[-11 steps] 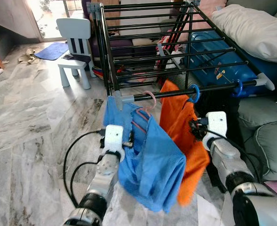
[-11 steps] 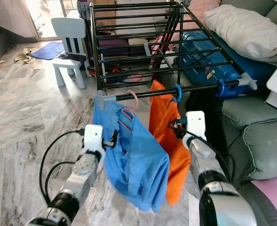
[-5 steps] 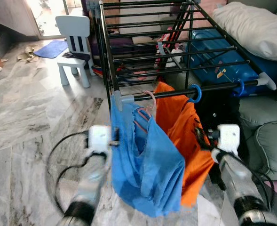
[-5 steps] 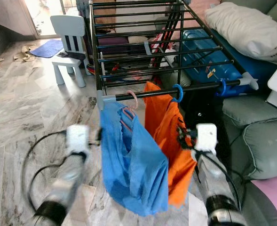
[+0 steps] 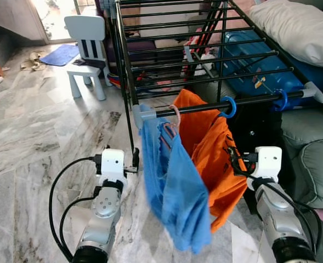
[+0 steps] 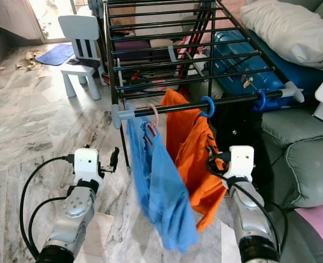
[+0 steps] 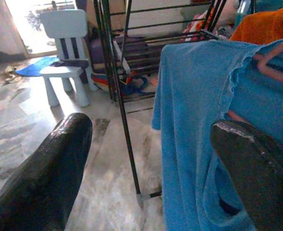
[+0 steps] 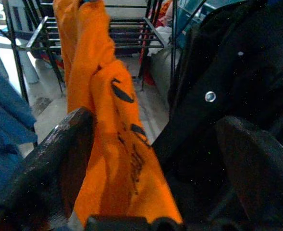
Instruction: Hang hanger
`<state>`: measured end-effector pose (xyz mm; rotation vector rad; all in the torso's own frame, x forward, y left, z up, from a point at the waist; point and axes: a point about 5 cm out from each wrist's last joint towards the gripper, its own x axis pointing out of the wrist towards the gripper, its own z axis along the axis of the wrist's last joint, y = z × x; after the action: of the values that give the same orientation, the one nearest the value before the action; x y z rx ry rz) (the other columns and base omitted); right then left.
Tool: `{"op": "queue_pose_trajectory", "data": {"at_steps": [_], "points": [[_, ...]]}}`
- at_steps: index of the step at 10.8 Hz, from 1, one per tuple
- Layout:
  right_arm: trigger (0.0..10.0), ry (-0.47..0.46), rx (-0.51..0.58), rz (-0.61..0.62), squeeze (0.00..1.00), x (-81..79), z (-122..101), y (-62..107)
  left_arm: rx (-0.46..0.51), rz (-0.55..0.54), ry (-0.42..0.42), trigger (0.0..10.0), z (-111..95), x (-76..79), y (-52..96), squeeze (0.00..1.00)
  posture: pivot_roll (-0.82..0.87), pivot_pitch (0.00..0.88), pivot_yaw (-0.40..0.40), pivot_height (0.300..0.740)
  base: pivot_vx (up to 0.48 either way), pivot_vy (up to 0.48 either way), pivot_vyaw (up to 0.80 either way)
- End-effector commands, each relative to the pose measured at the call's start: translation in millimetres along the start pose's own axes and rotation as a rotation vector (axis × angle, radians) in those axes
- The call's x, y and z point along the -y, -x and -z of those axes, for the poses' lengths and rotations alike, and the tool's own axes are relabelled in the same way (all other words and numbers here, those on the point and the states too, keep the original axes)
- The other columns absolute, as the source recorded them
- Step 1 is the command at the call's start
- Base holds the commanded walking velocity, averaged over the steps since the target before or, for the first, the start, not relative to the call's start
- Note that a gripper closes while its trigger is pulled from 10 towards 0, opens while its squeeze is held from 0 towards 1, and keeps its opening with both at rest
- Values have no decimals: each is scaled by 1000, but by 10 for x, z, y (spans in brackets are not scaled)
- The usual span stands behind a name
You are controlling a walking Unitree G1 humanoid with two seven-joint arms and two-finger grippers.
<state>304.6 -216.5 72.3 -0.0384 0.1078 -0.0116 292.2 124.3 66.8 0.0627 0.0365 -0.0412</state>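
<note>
Pink hanger (image 5: 175,113) w/ blue garment (image 5: 175,181) hangs by its hook on the near rail (image 5: 205,108) of the drying rack (image 5: 166,49), at the rail's left end just beside the grey end cap. Cloth hangs free, so the rail carries the weight, not the robot. To its right on the same rail: orange garment (image 5: 213,148) on a blue hanger (image 5: 227,108), touching the blue one.

Left gripper (image 7: 146,159) sits left of the blue garment, near but apart; fingers spread wide, nothing between them, prob. let go since the hook seats. Right gripper (image 8: 151,144) is at the orange cloth's right edge, fingers apart too, cloth in the gap but not pinched. Looks like hanging is done.

Far left: white kid's chair (image 5: 87,52). Right: sofa (image 5: 309,159).
</note>
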Motion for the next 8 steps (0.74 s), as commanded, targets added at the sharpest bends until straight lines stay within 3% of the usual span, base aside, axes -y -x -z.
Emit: {"op": "queue_pose_trajectory", "data": {"at_steps": [1,8], "points": [[10000,3,-14,-1,0,-10,10,22,-7,3,-15,10000,-8,-3,10,0,-49,62,3,740,0,0,0],[10000,-31,-17,-5,0,-103,-65,13,-33,-2,-13,10000,-17,12,-19,0,-48,67,2,740,-327,0,0]]}}
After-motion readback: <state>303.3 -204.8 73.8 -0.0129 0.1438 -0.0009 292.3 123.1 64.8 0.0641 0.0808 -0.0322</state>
